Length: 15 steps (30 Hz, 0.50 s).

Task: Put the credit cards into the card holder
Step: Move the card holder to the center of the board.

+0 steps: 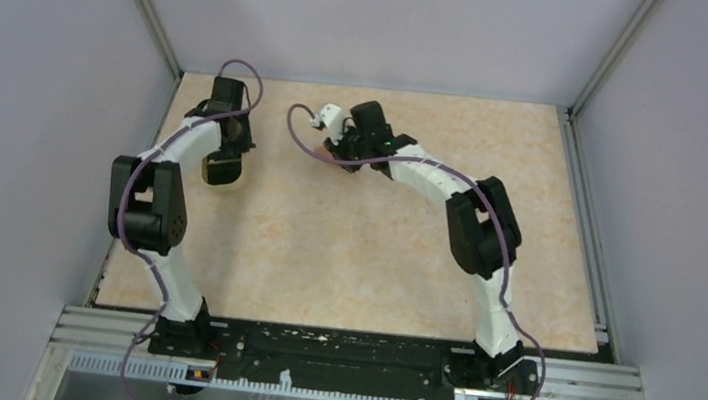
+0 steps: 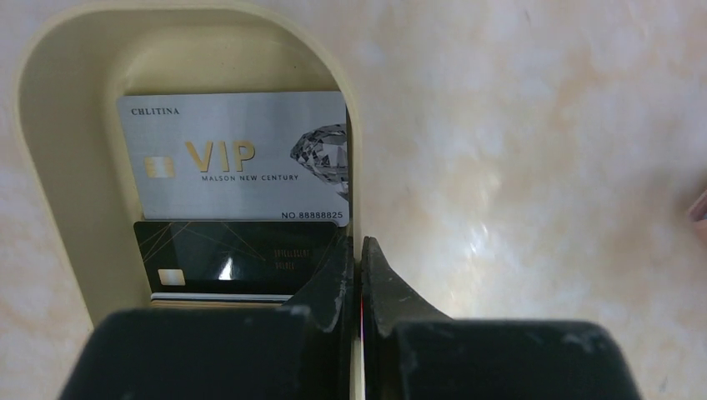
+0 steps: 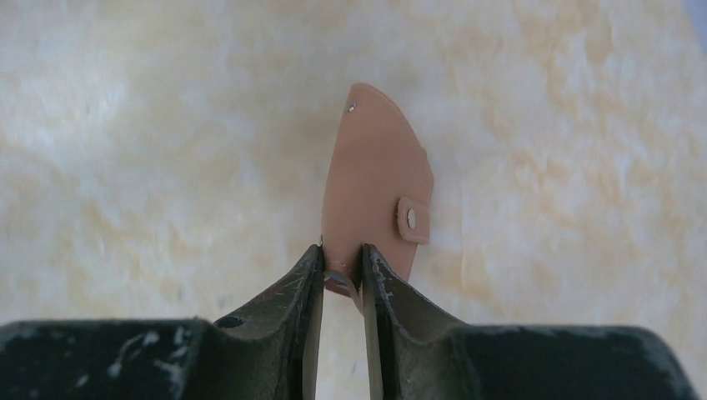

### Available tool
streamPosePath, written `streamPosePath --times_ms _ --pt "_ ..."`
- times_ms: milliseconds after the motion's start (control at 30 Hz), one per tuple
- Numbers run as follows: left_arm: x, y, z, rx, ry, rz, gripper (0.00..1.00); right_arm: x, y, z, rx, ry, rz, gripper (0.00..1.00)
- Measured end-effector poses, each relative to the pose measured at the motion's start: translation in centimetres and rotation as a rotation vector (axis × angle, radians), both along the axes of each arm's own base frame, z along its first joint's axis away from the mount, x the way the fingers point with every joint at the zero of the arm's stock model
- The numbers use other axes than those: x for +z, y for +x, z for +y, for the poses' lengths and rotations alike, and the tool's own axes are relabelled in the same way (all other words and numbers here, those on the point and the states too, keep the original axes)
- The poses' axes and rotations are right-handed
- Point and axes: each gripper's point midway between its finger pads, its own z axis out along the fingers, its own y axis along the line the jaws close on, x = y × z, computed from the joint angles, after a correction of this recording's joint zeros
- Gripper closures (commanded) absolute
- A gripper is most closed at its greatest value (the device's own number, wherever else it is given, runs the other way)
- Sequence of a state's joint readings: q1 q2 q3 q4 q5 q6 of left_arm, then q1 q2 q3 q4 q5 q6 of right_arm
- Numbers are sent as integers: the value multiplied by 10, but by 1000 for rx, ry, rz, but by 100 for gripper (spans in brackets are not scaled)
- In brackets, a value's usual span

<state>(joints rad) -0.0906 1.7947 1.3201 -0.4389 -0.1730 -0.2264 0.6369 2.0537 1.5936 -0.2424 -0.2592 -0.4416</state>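
Observation:
A silver "VIP" credit card point(image 2: 233, 158) lies in a cream oval dish point(image 2: 67, 125), with a black credit card point(image 2: 225, 258) overlapping its near edge and another card's white edge showing beneath. My left gripper point(image 2: 358, 243) is shut on the dish's right rim, one finger inside and one outside. The reddish-brown card holder point(image 3: 375, 183), closed with a snap tab, is pinched at its near corner by my right gripper point(image 3: 342, 248). In the top view the left gripper point(image 1: 228, 145) is over the dish point(image 1: 224, 177) at the back left, and the right gripper point(image 1: 343, 151) is at the back centre.
Grey walls with metal rails enclose the beige marbled table point(image 1: 364, 252). A purple cable loops over each arm. The two grippers are roughly a hand's width apart at the back of the table.

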Motion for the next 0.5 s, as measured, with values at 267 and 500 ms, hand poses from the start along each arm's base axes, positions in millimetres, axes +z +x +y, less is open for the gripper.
streamPosePath --times_ms 267,500 --pt "-37 42 60 85 -65 77 74 -8 39 114 53 29 -80 59" --pt "-46 42 63 89 -138 136 39 -37 19 133 67 11 30 16"
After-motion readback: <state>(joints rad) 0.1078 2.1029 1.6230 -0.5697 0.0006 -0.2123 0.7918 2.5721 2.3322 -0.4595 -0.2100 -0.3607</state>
